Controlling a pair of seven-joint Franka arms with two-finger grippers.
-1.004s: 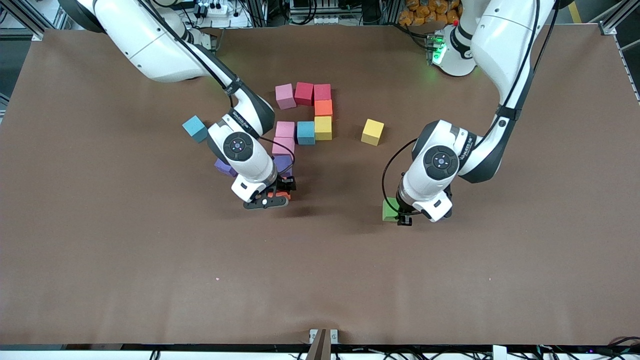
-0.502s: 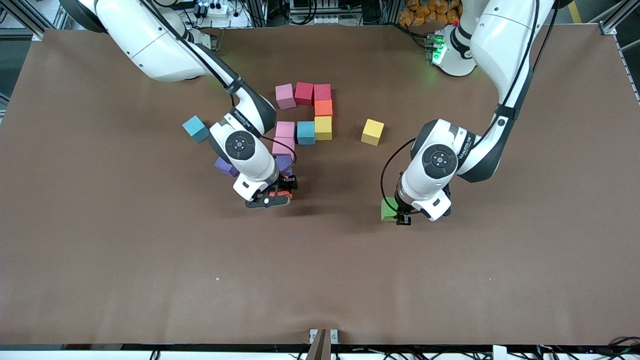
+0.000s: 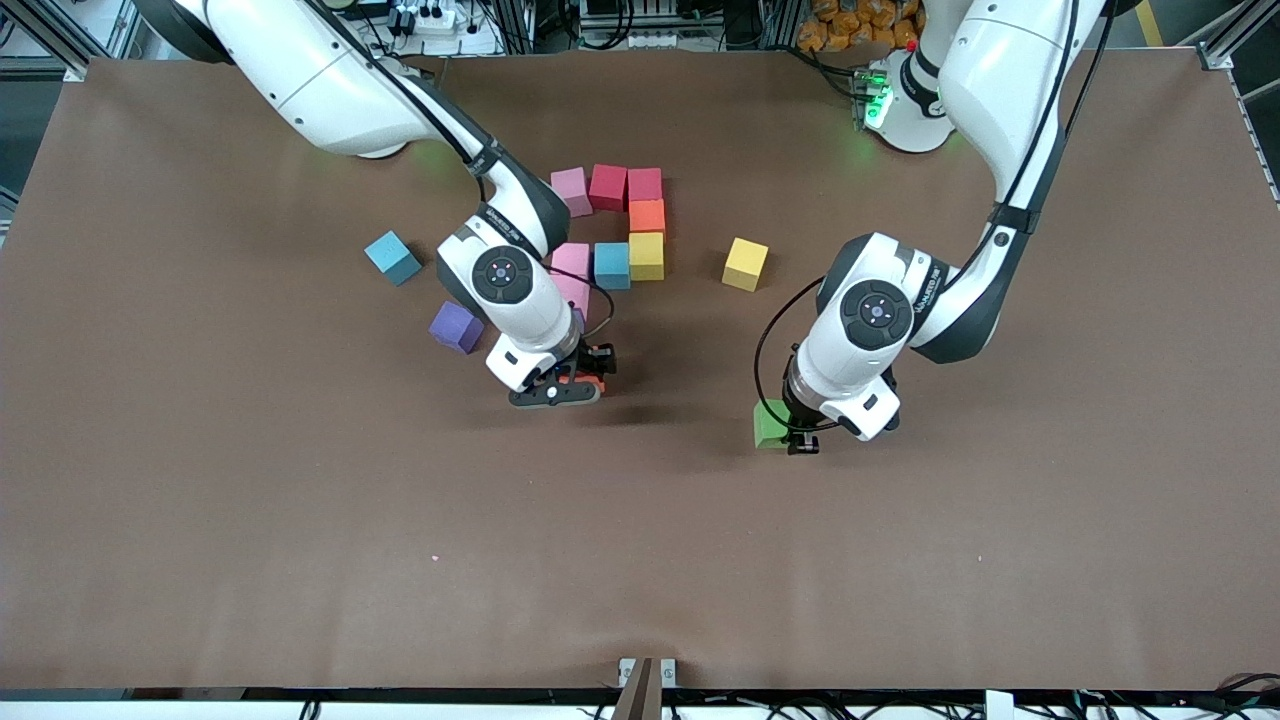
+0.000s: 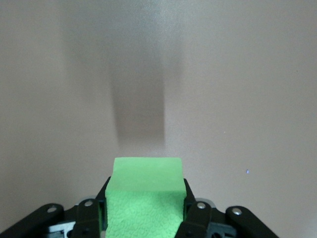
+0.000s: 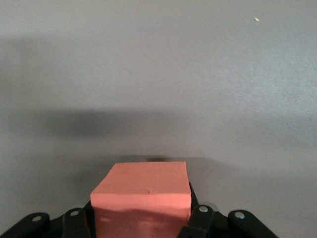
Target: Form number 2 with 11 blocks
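Currently, your right end effector [image 3: 572,384] is clamped on an orange block [image 5: 142,198] above the counter [image 3: 300,520], at six o'clock of the partial number 2 [image 3: 610,232]. Your left end effector [image 3: 795,430] is clamped on a green block [image 4: 143,201], at five o'clock of the number.

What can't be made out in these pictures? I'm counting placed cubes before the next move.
- Front view: the right arm covers the pink foam cube column and whatever lies below it, so the count is uncertain.
- Front view: the right gripper hides most of its orange-red foam cube.
- Left wrist view: the green foam cube is cut off by the edge; the left gripper hides its sides.
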